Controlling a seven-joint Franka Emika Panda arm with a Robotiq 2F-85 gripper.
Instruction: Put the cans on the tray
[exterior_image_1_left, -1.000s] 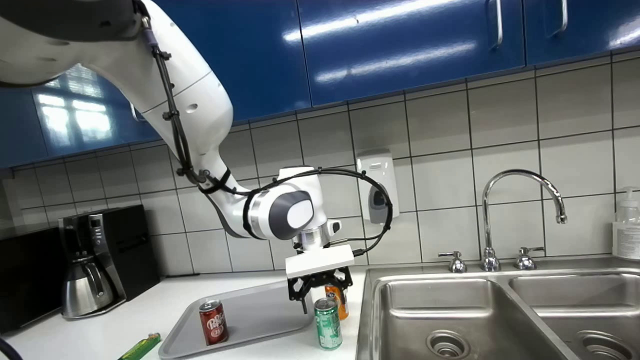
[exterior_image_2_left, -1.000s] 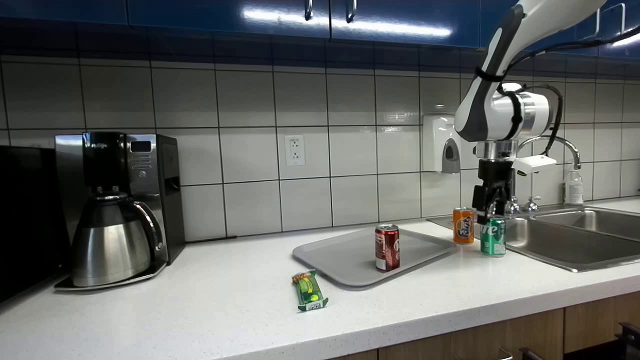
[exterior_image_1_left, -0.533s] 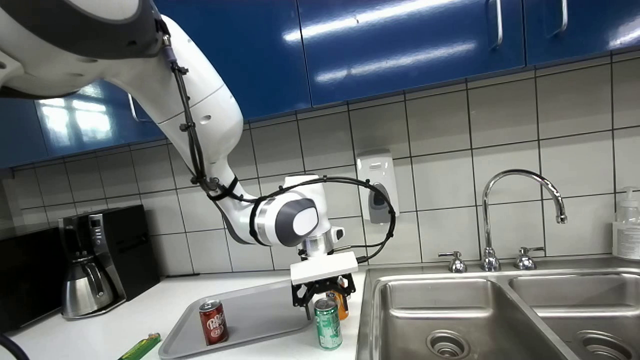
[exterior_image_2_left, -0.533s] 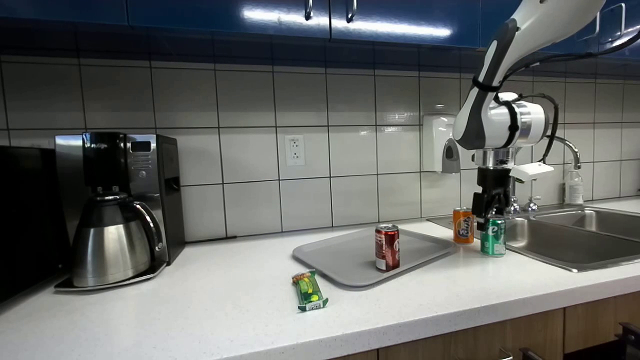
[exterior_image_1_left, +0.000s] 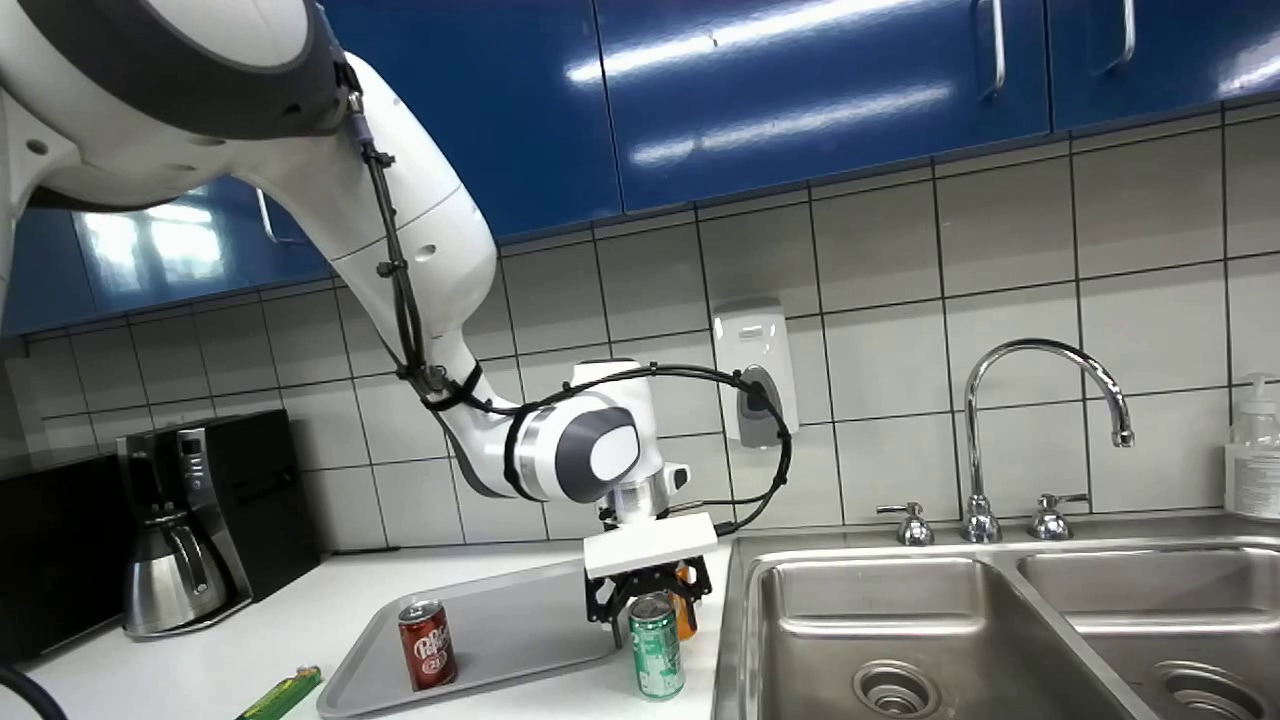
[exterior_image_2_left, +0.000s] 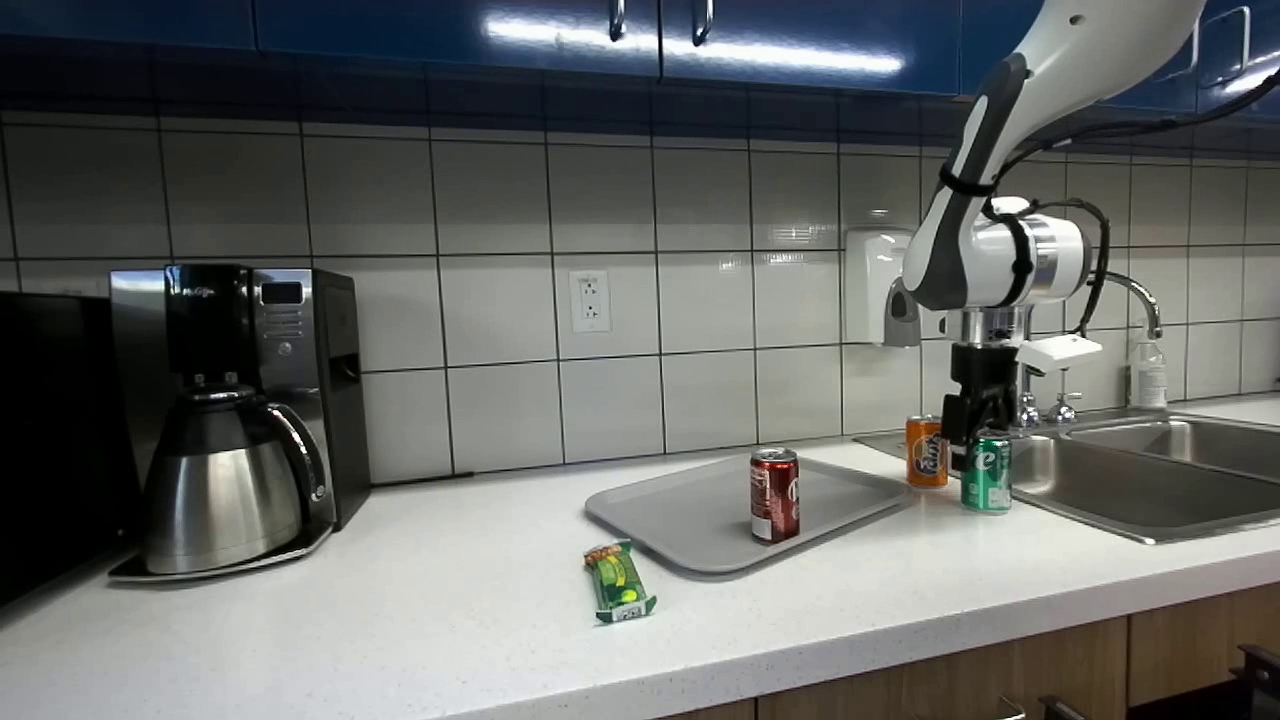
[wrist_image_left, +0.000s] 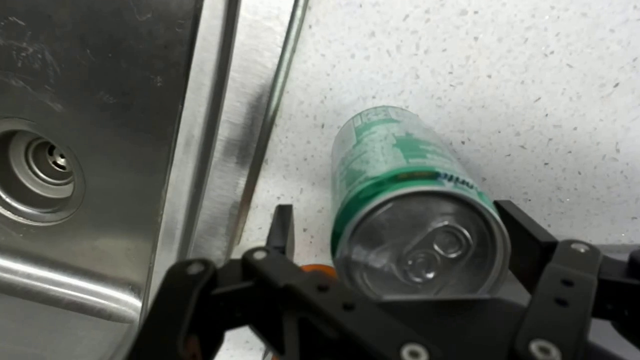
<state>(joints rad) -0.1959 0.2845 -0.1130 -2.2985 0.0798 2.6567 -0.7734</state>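
Note:
The green can (exterior_image_1_left: 657, 650) (exterior_image_2_left: 988, 478) stands upright on the counter, close to the sink. My open gripper (exterior_image_1_left: 654, 622) (exterior_image_2_left: 975, 428) hangs down at its top. In the wrist view the gripper (wrist_image_left: 395, 220) has the silver lid of the green can (wrist_image_left: 395, 155) between its fingers. A gap shows at the left finger (wrist_image_left: 282, 227); the right one is close to the rim, touching or not I cannot tell. The orange can (exterior_image_1_left: 685, 612) (exterior_image_2_left: 926, 455) stands behind, partly hidden by the gripper. On the grey tray (exterior_image_1_left: 530, 620) (exterior_image_2_left: 690, 510) the dark red can (exterior_image_1_left: 427, 645) (exterior_image_2_left: 775, 497) stands upright.
The steel sink (exterior_image_1_left: 735, 620) (wrist_image_left: 235, 125) borders the counter right beside the green can. A green snack packet (exterior_image_2_left: 618, 582) lies in front of the tray. A coffee machine (exterior_image_2_left: 240, 400) stands farther along the counter, and a white dispenser (exterior_image_1_left: 755, 370) hangs on the tiled wall.
My gripper has come down, nearing the green can's top. It has stayed open. The cans and tray have not moved.

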